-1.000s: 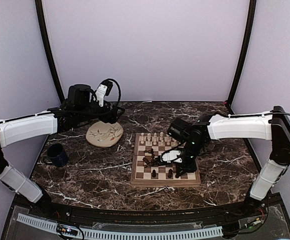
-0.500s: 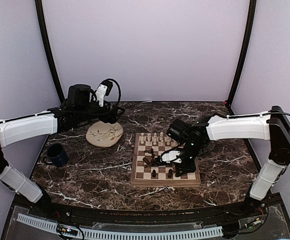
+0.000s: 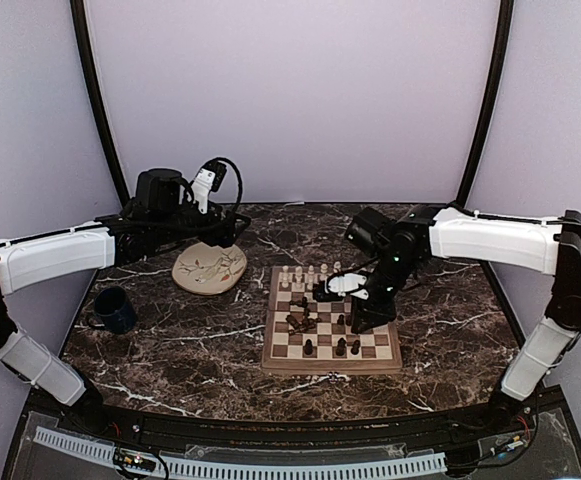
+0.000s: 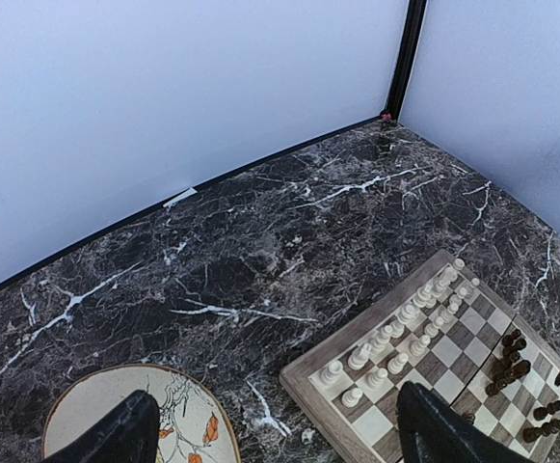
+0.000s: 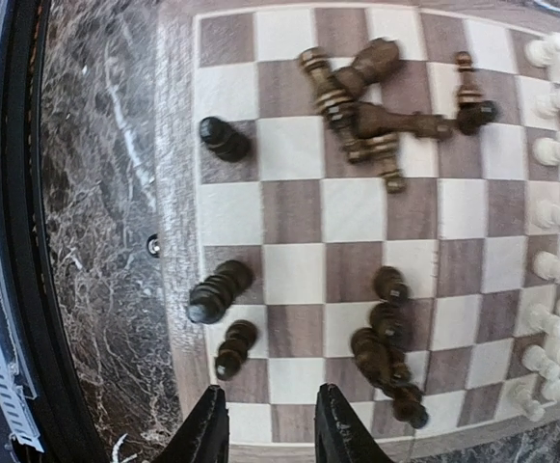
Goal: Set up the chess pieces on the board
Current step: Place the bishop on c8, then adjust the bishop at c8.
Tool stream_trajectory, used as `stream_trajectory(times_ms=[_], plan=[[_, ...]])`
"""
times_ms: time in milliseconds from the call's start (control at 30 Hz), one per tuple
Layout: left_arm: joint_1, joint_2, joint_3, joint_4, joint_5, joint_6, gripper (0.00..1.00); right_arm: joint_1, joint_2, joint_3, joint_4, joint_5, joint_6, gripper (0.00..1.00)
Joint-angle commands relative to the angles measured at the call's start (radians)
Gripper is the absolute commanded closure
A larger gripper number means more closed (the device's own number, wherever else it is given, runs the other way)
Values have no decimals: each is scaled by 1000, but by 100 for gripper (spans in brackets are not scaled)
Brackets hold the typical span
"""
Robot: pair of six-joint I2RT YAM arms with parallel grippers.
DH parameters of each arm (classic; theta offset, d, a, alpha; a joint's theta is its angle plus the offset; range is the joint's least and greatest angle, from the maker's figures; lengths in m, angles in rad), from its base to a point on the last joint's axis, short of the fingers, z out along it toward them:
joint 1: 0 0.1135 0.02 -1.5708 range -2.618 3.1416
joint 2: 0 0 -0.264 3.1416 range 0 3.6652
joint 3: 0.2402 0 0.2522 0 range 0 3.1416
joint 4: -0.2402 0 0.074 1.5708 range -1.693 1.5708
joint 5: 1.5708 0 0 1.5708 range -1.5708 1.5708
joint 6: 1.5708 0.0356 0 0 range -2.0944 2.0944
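The board [image 3: 270,358] lies right of the table's middle. Cream chess pieces [image 3: 308,275] stand in its two far rows. A pile of dark pieces [image 3: 300,322] lies toppled near its centre. A few dark pieces [image 3: 342,347] stand along the near rows. My right gripper [image 3: 358,310] hangs above the board's right half. In the right wrist view it [image 5: 272,434] is open and empty over the board [image 5: 178,193], with dark pieces [image 5: 386,357] below it. My left gripper [image 3: 220,225] is open and empty over the plate; it also shows in the left wrist view [image 4: 280,444].
A round cream plate [image 3: 210,268] lies left of the board. A dark blue mug [image 3: 116,310] stands further left. A small metal clasp is fixed to the board's near edge. Dark frame posts stand at the back corners.
My right gripper has risen and drawn back from the board's near rows toward the far right. The left arm has not moved.
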Motion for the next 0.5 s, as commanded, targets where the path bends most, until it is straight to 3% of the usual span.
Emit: stream_trajectory(times_ms=[0, 200, 333, 467], plan=[[-5, 0, 35, 0, 12, 6, 12, -99, -45, 59, -5, -53, 17, 69], [-6, 1, 36, -1, 14, 4, 12, -135, -40, 1, 52, -61, 34, 79], [-5, 1, 36, 0, 16, 3, 12, -123, -10, -63, 60, -100, 11, 93], [-5, 2, 36, -2, 15, 5, 12, -99, 16, -113, 95, -97, 7, 97]])
